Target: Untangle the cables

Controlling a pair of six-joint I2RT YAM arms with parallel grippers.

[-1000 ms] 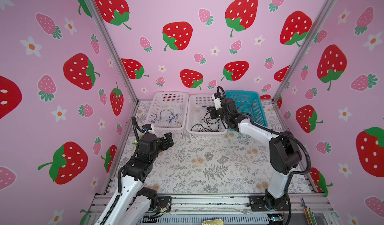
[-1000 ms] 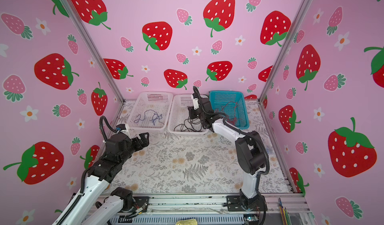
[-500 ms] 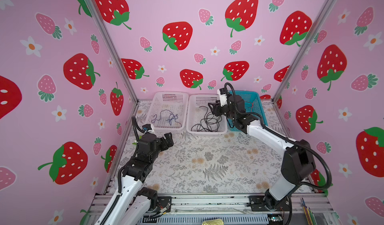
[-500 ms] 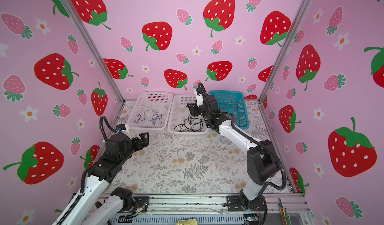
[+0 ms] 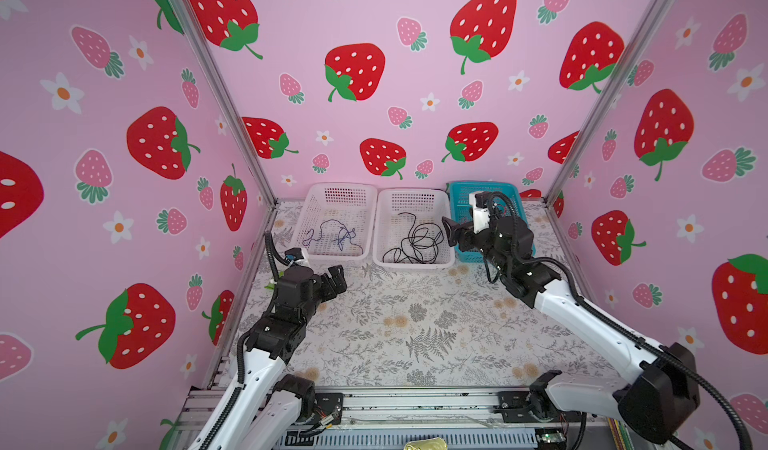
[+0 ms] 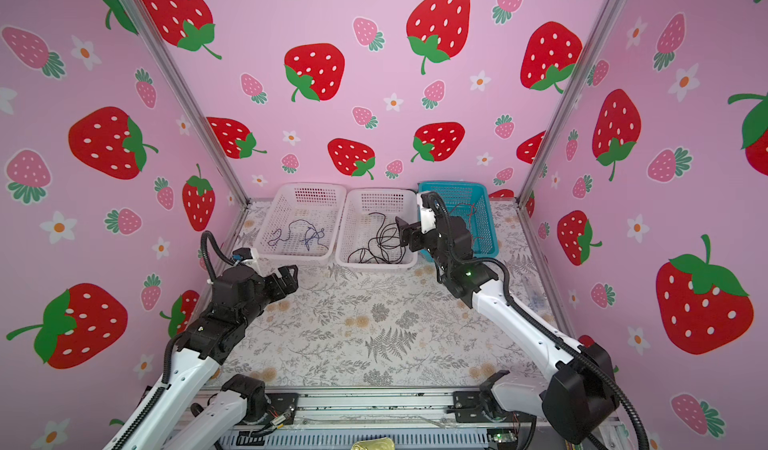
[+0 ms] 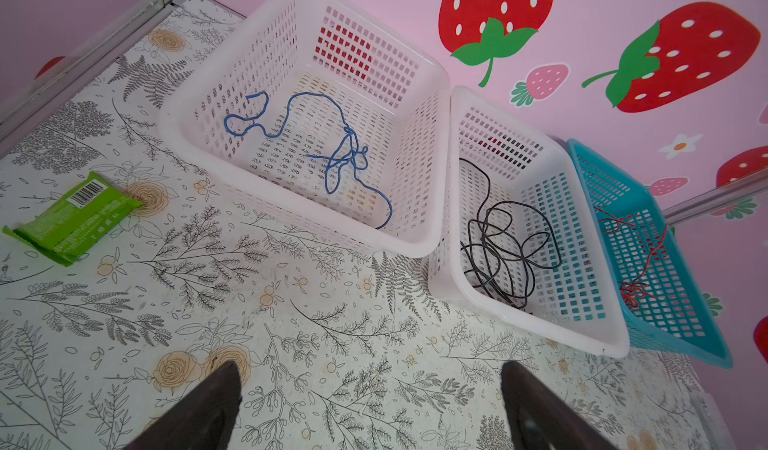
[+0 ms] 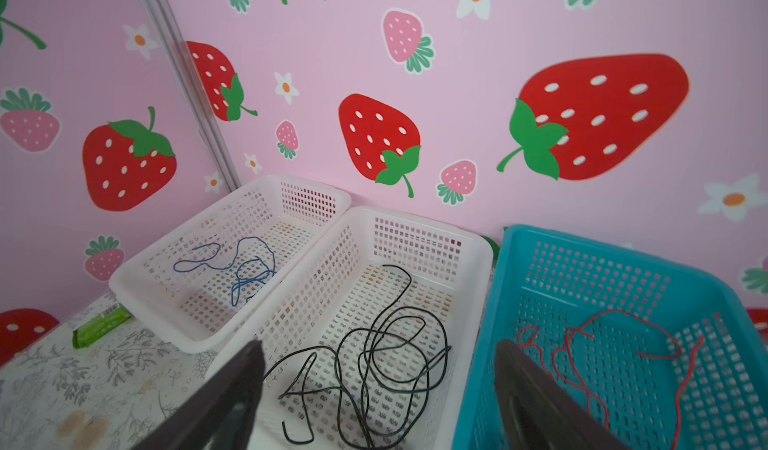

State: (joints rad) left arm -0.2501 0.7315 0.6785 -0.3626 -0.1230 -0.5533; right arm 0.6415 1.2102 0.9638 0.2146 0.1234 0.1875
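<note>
Separation looks essentially done. The black cable point(image 7: 507, 252) lies in loose, overlapping loops inside the middle white basket point(image 7: 536, 323). The blue cable point(image 7: 332, 152) rests in the white basket point(image 7: 299, 215) touching it on the left arm's side, and the red cable point(image 7: 631, 260) in the teal basket point(image 7: 681, 350) on its other side. No strand crosses between baskets. Blue and red each show a small bunched cluster that may need loosening.

The right end effector point(image 8: 380, 346) hovers where the middle basket meets the teal one, jaws wide and empty. The left end effector point(image 7: 372, 371) hangs over the bare worktop point(image 7: 291, 344) in front of the blue cable's basket, also spread wide and holding nothing. A green packet point(image 7: 72, 219) lies on the worktop, in front and to the left of the blue cable's basket.
</note>
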